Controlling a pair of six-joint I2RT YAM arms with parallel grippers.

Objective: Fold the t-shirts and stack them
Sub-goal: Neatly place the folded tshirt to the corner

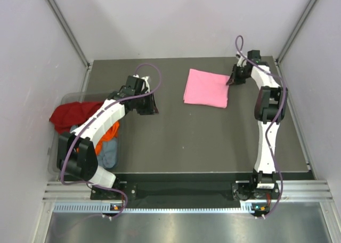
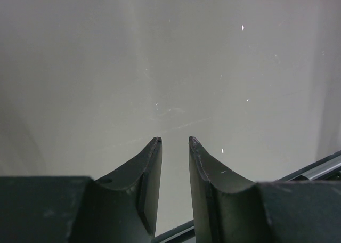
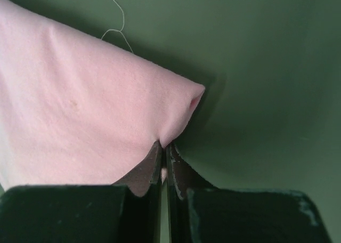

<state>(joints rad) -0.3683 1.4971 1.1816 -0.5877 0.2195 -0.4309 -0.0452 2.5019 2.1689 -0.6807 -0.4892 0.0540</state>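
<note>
One folded pink shirt [image 1: 206, 88], upper centre; right gripper [image 3: 165, 150] clamped on its edge. Left gripper [image 2: 175, 142] parted, empty. Best drag slowly, keeping folds flat.

This is a robotics lab test cell rather than a home or shop. The dark table [image 1: 176, 142] is boxed in by plain pale panels [image 1: 176, 19] set in bare metal corner posts [image 1: 64, 24]. At 6 o'clock a slotted aluminium rail [image 1: 186, 191] runs along the near edge. Two white-and-black arms are bolted there, the left arm [image 1: 101, 120] at 7 o'clock and the right arm [image 1: 265, 136] at 5 o'clock, each trailing an exposed purple cable [image 1: 149, 67]. The goods look like staged props: a clear plastic bin [image 1: 53, 152] of crumpled t-shirts [image 1: 72, 115] at 9 o'clock, and one folded pink t-shirt [image 1: 206, 88] near 1 o'clock.
</note>
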